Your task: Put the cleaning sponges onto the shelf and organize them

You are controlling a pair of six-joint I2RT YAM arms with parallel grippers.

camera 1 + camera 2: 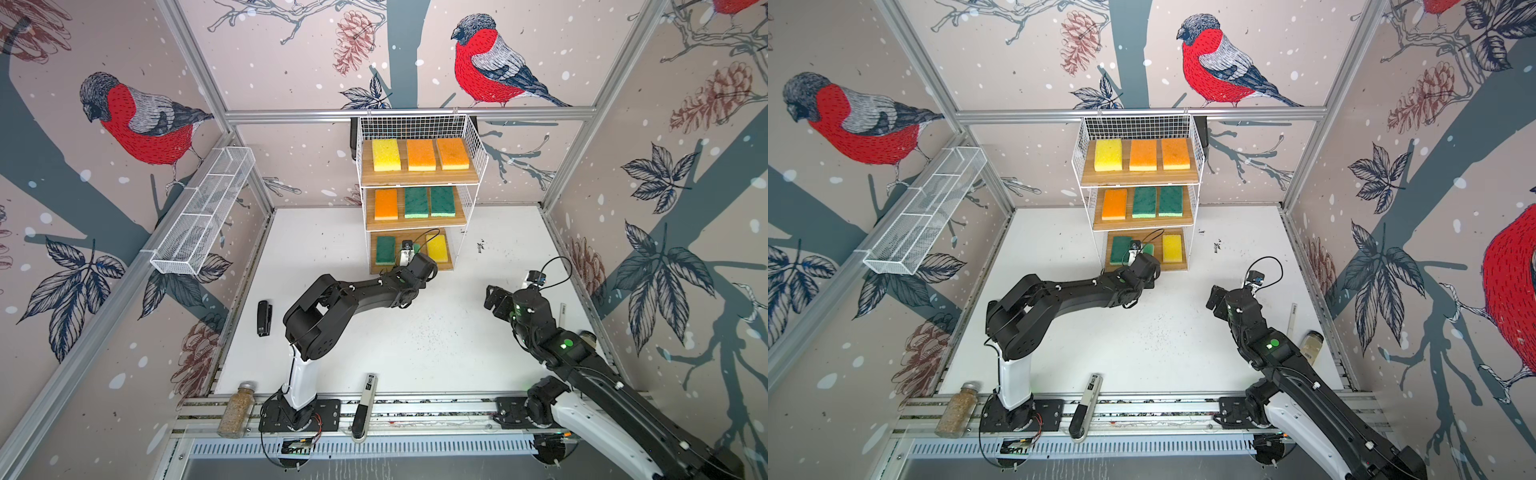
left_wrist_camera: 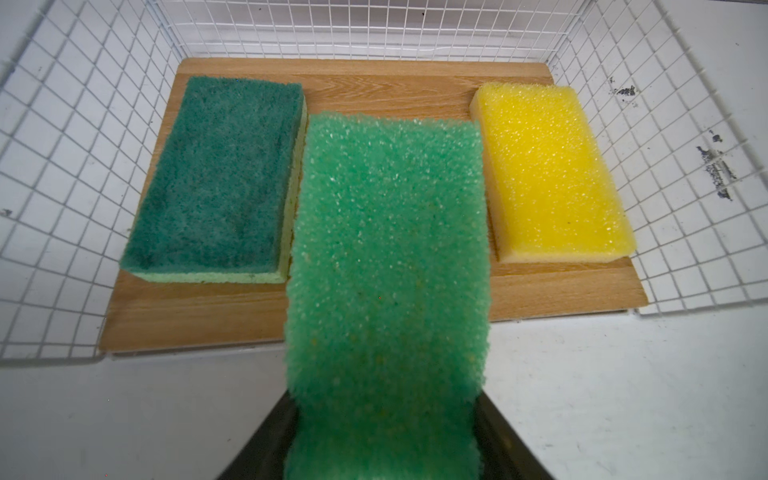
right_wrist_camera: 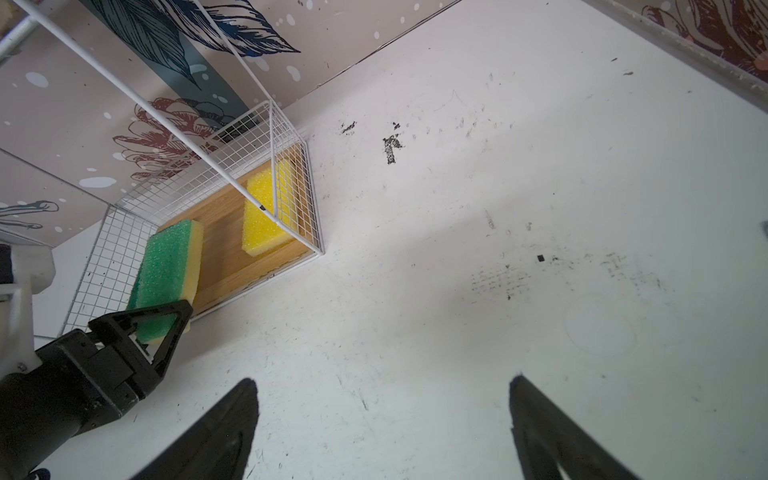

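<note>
the left gripper [image 2: 382, 405] was clamped partway shut on the near end of a light green rectangular foam sponge [image 2: 386, 257] with a yellow underlayer. the slot it seemed meant for lay straight ahead at its 12 o'clock: a bare strip of the light wooden bottom board [image 2: 374, 83] of the three-tier white wire-grid shelf [image 1: 471, 137]. the sponge's long axis ran along the gripper's reach, parallel to its two neighbours, a dark green scouring-faced sponge [image 2: 216, 178] at 9 o'clock of the strip and a bright yellow foam sponge [image 2: 548, 174] at 3 o'clock. its far end overhung the board while the gripped end hung over the white table [image 3: 540, 208]; whether the far end touched the wood could not be told. the held sponge looked soft and coarse-pored, nearly as wide as the gap and close to the dark green neighbour's edge. the shelf stood at 12 o'clock on the table, and the left arm was plainly the nearer. the right gripper [image 3: 383, 380] hovered wide open and empty over bare table, well apart at about 4 o'clock of the shelf. a straight push forward and a release would likely fill the slot.
</note>
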